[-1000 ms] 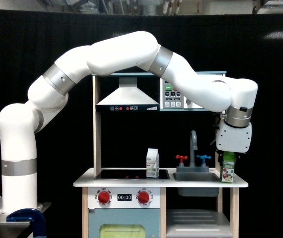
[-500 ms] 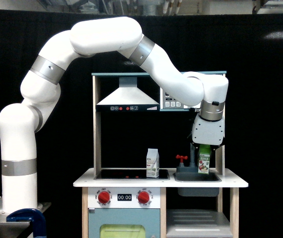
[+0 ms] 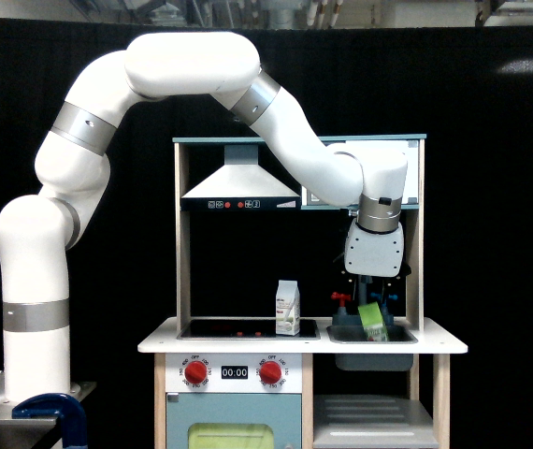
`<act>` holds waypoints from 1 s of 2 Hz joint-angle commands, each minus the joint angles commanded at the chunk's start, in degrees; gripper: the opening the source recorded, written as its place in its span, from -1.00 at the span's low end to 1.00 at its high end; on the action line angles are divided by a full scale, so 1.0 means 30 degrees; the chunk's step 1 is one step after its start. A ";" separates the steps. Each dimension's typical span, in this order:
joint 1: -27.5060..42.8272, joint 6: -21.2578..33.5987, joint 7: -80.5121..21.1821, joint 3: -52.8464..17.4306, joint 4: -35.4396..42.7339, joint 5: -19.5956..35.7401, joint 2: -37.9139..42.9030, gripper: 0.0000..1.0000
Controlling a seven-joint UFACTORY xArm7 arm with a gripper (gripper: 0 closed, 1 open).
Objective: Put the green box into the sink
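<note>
Gripper [image 3: 369, 285] just above the sink [image 3: 371, 334], fingers faint in the dark but apart. Green box [image 3: 373, 321] directly below, tilted, lower part inside the basin, touching or just under the fingertips. Beside, toward the exterior view's left: white milk carton [image 3: 288, 308] upright on black stovetop [image 3: 248, 328].

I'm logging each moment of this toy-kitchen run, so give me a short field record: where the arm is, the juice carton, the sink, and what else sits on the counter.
arm: white, reaching over the toy kitchen, gripper above the sink
gripper state: open, fingers faint against the dark backdrop
green box: tilted, lower end inside the basin, just under the gripper
held or released: released
milk carton: upright at the stovetop's right end in the exterior view
red knobs: two on the front panel, below the stovetop
</note>
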 joint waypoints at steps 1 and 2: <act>-0.1316 0.0779 -0.0754 0.0265 -0.1912 0.0209 -0.2213 1.00; -0.3380 0.3398 -0.2298 -0.0288 -0.4005 0.0409 -0.5817 1.00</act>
